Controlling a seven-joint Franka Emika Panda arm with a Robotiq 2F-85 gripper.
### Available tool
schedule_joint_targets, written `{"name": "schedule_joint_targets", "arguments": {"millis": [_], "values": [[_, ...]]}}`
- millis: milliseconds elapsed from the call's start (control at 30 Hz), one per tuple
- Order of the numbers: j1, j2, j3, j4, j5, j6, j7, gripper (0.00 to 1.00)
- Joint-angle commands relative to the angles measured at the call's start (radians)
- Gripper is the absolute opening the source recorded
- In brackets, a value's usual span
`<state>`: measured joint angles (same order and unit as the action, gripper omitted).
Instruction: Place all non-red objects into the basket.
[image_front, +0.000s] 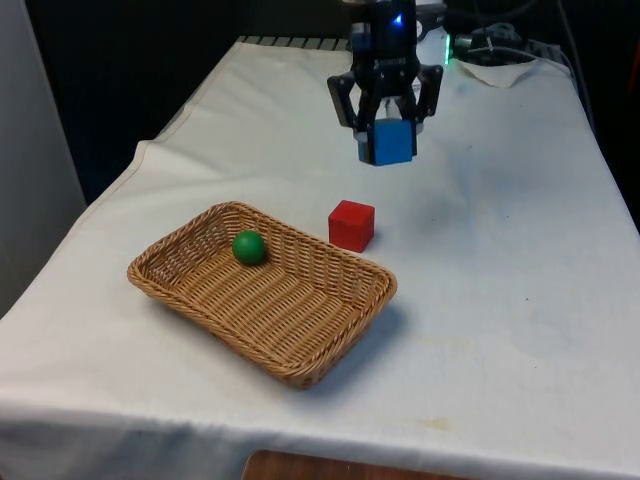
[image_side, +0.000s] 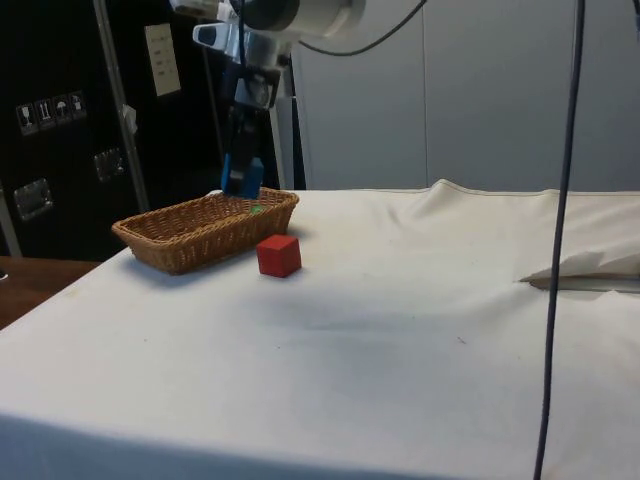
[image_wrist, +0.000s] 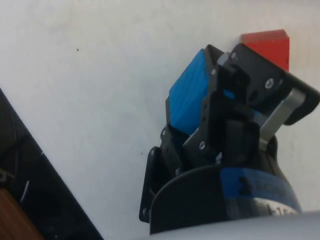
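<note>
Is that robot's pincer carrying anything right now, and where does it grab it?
Yes: the pincer holds a blue cube above the table, its two fingers pressed on opposite side faces.

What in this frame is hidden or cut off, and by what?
- Side view: the green ball is mostly hidden by the basket wall.
- Wrist view: the red cube is partly covered by the gripper.
- Wrist view: the blue cube is partly hidden behind the jaws.
</note>
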<state>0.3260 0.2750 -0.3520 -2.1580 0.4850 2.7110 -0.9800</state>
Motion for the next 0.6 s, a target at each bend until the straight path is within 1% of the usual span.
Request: {"name": "schedule_joint_targets", "arguments": {"millis": [0,67,167,200,233,267,467,500,533,567], "values": [[-0.012,0.007,0.011,0.015,0.025,-0.008,-0.019,0.02],[-0.018,0.03,0.008,0.041,0.035,-0.013,-0.024,0.02],[-0.02,0.049,-0.001,0.067,0.037,-0.023,-0.023,0.02],[-0.01,0.047,-0.008,0.055,0.024,-0.01,-0.011,0.02],[-0.019,0.053,-0.006,0.075,0.033,-0.028,-0.02,0.02],[-0.017,0.059,-0.015,0.088,0.025,-0.035,-0.012,0.02],[-0.011,0.067,-0.038,0.114,0.007,-0.038,0.003,0.02],[-0.013,0.062,-0.029,0.109,0.022,-0.035,-0.008,0.02],[-0.01,0.067,-0.041,0.116,0.005,-0.038,0.004,0.02],[-0.009,0.068,-0.047,0.12,0.003,-0.037,0.006,0.02]]}}
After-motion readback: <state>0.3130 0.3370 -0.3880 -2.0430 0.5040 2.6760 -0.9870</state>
